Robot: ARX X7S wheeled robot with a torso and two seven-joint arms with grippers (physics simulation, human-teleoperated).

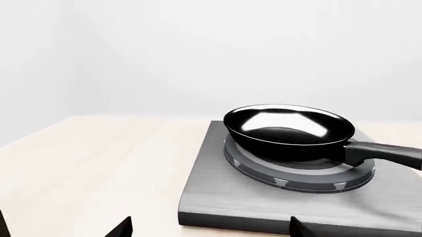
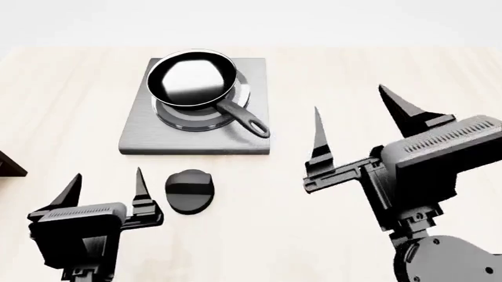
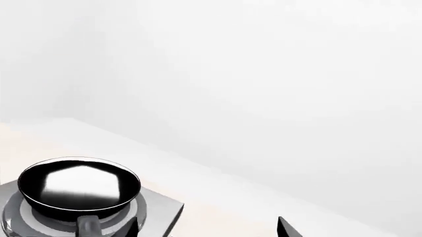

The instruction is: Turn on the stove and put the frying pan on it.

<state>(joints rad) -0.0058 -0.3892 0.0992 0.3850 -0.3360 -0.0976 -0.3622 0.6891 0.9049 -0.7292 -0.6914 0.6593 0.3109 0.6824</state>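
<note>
The black frying pan (image 2: 192, 79) sits on the round burner of the grey stove plate (image 2: 243, 138), its handle pointing toward the front right. It also shows in the left wrist view (image 1: 287, 129) and the right wrist view (image 3: 79, 186). The small round black knob (image 2: 189, 190) lies on the table in front of the plate. My left gripper (image 2: 106, 188) is open and empty, just left of the knob. My right gripper (image 2: 357, 120) is open and empty, raised to the right of the stove.
The stove plate (image 1: 231, 197) rests on a light wooden table (image 2: 63, 106). A dark brown shelf corner (image 2: 9, 164) shows at the left edge.
</note>
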